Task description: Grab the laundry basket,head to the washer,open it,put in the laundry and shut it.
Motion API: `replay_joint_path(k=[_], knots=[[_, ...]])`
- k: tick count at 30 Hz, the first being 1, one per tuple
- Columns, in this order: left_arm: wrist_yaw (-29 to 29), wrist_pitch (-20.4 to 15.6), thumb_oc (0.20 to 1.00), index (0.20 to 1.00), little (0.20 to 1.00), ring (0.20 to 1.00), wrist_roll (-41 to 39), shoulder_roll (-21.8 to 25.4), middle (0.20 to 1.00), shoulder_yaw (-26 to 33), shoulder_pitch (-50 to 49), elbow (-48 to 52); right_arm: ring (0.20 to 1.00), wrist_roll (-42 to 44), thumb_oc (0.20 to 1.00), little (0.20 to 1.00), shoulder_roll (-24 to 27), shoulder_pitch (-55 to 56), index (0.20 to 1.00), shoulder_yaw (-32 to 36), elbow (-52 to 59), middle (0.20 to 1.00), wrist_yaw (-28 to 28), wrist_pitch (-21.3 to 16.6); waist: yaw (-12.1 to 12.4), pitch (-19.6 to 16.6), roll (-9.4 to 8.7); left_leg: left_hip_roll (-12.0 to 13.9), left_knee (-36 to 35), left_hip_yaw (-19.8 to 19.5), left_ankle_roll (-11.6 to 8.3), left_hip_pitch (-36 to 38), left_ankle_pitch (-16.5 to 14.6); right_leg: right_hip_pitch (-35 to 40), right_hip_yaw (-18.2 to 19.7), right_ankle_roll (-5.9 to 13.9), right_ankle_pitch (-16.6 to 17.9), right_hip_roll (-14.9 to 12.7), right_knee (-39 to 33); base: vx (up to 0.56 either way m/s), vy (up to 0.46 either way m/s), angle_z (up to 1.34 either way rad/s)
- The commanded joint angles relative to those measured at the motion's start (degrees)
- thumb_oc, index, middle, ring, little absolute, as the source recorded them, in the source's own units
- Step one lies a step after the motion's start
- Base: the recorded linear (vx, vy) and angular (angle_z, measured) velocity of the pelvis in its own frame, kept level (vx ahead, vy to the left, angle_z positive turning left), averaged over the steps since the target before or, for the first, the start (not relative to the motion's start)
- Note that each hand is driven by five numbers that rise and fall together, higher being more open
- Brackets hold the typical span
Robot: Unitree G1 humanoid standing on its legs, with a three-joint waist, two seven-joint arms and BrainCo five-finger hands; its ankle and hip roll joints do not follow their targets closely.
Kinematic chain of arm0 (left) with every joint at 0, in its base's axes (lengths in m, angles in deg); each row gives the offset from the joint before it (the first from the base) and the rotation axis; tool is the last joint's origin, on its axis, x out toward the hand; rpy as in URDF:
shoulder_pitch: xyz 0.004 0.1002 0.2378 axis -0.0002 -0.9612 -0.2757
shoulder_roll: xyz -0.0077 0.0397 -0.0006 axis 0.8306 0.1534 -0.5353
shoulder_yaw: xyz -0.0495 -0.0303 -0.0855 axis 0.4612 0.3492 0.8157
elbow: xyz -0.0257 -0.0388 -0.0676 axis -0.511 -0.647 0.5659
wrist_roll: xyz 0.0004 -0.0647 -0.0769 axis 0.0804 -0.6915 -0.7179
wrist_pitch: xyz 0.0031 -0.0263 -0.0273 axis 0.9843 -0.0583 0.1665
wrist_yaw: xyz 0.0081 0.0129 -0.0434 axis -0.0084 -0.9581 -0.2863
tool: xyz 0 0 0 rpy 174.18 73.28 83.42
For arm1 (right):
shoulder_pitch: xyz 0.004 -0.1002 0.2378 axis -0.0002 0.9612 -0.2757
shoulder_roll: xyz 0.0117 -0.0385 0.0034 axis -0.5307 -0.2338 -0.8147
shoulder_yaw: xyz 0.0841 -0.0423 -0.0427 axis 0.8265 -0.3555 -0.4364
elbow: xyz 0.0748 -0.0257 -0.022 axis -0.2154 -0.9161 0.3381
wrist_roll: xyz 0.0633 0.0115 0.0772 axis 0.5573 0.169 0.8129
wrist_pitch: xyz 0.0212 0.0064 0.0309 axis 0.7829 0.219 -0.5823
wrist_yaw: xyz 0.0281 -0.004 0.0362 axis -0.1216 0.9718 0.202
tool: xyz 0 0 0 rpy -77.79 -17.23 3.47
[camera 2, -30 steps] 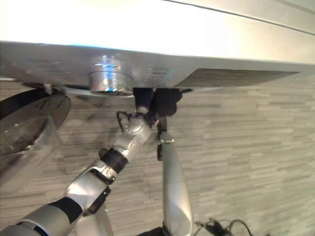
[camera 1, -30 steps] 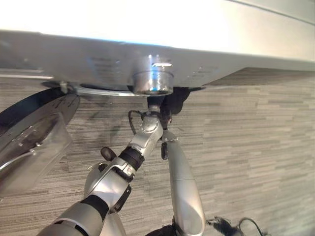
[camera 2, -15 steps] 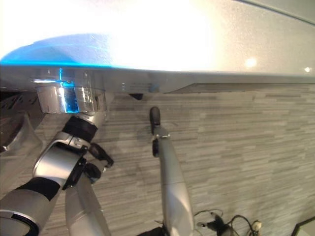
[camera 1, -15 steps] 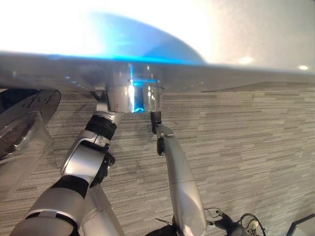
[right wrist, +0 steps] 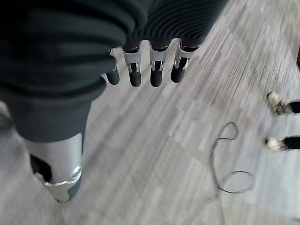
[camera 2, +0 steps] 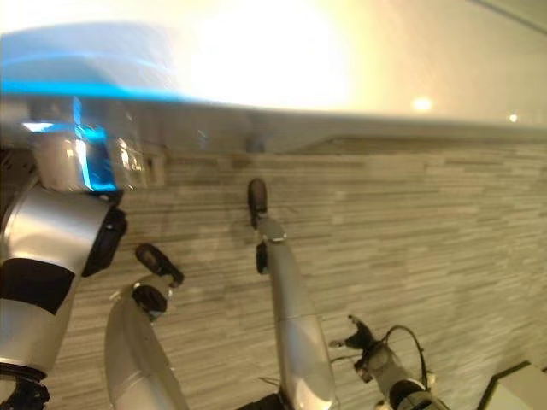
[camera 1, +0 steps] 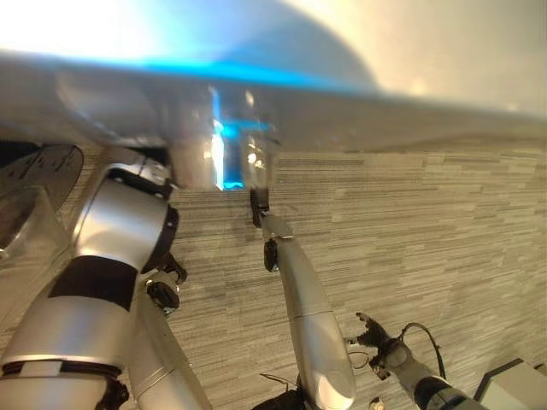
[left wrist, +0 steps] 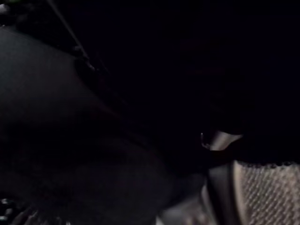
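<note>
Silver washer (camera 1: 385, 77) fills your upper view, its glass door (camera 1: 30, 201) already swung open at your left, so fetching, walking and opening look done. Loading seems under way: your left arm (camera 1: 120, 231) goes under the front lip with its hand hidden inside, so you cannot tell its grip. The left wrist view is too dark to pick out laundry. Your right hand (right wrist: 156, 70) hangs released over the floor (right wrist: 154, 150). Shutting the door remains. Against a second ago, your head has shifted and the left arm is deeper in.
</note>
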Motion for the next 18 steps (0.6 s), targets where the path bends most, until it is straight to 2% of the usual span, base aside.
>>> replay_joint_path(k=[1, 2, 3, 5, 6, 8, 9, 11, 14, 18], knots=[[0.5, -10.2, 0.57, 0.57, 0.57, 0.57, 3.4, -3.3, 0.57, 1.7, 6.8, 19.5, 1.0, 1.8, 1.0, 1.0, 2.3, 9.4, 1.0, -4.6, -0.9, 1.0, 1.0, 2.0, 0.5, -12.4, 4.15, 2.7, 1.8, -4.3, -3.18, 4.9, -7.2, -2.9, 3.7, 6.33, -2.1, 1.0, -0.5, 0.02, -0.012, -0.03], [0.8, -10.1, 1.0, 1.0, 1.0, 1.0, 3.6, -3.4, 1.0, 1.7, 6.6, 19.8, 1.0, 1.8, 1.0, 1.0, 2.3, 9.5, 1.0, -4.6, -0.9, 1.0, 1.0, 2.0, 0.6, -12.5, 4.12, 2.7, 1.8, -4.3, -3.18, 5.0, -7.2, -2.8, 3.7, 6.33, -2.1, 1.0, -0.5, 0.0, 0.0, 0.0], [-0.4, -7.7, 1.0, 1.0, 1.0, 1.0, 6.0, -7.1, 1.0, 0.3, 2.8, 19.7, 1.0, 3.3, 1.0, 1.0, 2.1, 9.5, 1.0, -4.9, -0.6, 1.0, 1.5, 2.0, 0.4, -12.2, 4.07, 2.4, 1.4, -4.6, -3.01, 5.7, -7.3, -2.5, 4.1, 5.97, -2.4, 1.3, -0.5, 0.0, 0.0, 0.0], [-2.1, -4.5, 1.0, 1.0, 1.0, 1.0, 8.4, -7.8, 1.0, -1.7, 0.2, 16.4, 1.0, 3.7, 1.0, 1.0, 2.1, 10.6, 1.0, -5.2, 0.2, 1.0, 1.6, 1.5, 0.3, -12.1, 3.84, 2.3, 1.1, -4.7, -2.97, 6.4, -7.2, -2.0, 4.3, 5.68, -2.5, 1.5, -0.6, 0.0, -0.02, 0.0], [-4.1, -1.6, 1.0, 1.0, 1.0, 1.0, 11.7, -6.9, 1.0, -5.0, -1.9, 14.5, 1.0, 4.0, 1.0, 1.0, 2.6, 11.0, 1.0, -4.9, 0.7, 1.0, 1.2, 1.1, 0.4, -12.0, 4.0, 2.1, 0.8, -5.1, -2.89, 6.3, -7.1, -1.7, 4.4, 5.35, -2.6, 1.4, -1.0, 0.0, 0.0, 0.0], [-4.1, -1.6, 1.0, 1.0, 1.0, 1.0, 11.8, -6.9, 1.0, -5.1, -2.0, 14.6, 1.0, 4.0, 1.0, 1.0, 2.5, 11.0, 1.0, -4.9, 0.8, 1.0, 1.2, 1.1, 0.4, -12.0, 3.96, 2.1, 0.8, -5.2, -2.89, 6.3, -7.1, -1.6, 4.3, 5.34, -2.6, 1.4, -1.0, 0.0, -0.033, 0.08], [-6.0, 2.2, 1.0, 1.0, 1.0, 1.0, 19.0, -4.9, 1.0, -10.3, -2.9, 12.1, 1.0, 4.0, 1.0, 1.0, 2.8, 12.0, 1.0, -4.6, 2.2, 1.0, 1.1, 0.6, 0.8, -11.8, 4.49, 1.9, 0.7, -5.7, -2.9, 5.8, -6.7, -1.6, 4.2, 5.08, -2.7, 1.2, -1.0, 0.0, -0.062, 0.1], [-7.0, 4.8, 1.0, 1.0, 1.0, 1.0, 26.3, -2.6, 1.0, -15.3, -3.0, 10.5, 1.0, 4.6, 1.0, 1.0, 3.2, 12.3, 1.0, -4.3, 3.1, 1.0, 1.4, 0.3, 1.4, -11.6, 5.21, 1.6, 0.1, -6.3, -2.98, 5.4, -6.3, -1.4, 3.9, 4.92, -2.7, 0.8, -1.3, 0.0, -0.08, 0.09], [-7.4, 6.7, 1.0, 1.0, 1.0, 1.0, 35.8, -0.5, 1.0, -21.1, -3.6, 12.8, 1.0, 6.0, 1.0, 1.0, 2.9, 13.0, 1.0, -4.0, 4.4, 1.0, 1.9, -0.3, 2.5, -11.2, 6.36, 1.0, -1.3, -7.1, -3.25, 5.0, -5.3, -1.2, 3.5, 4.81, -2.7, 0.4, -2.0, 0.0, -0.072, 0.12], [-6.9, 9.8, 1.0, 1.0, 1.0, 1.0, 49.8, -0.6, 1.0, -24.7, -6.4, 15.9, 1.0, 8.2, 1.0, 1.0, 1.6, 12.5, 1.0, -4.1, 3.5, 1.0, 2.6, -0.9, 3.9, -10.9, 7.21, 0.7, -3.0, -8.1, -3.76, 5.0, -4.0, -0.6, 2.9, 4.64, -2.9, 0.1, -2.6, -0.01, -0.047, 0.23]])
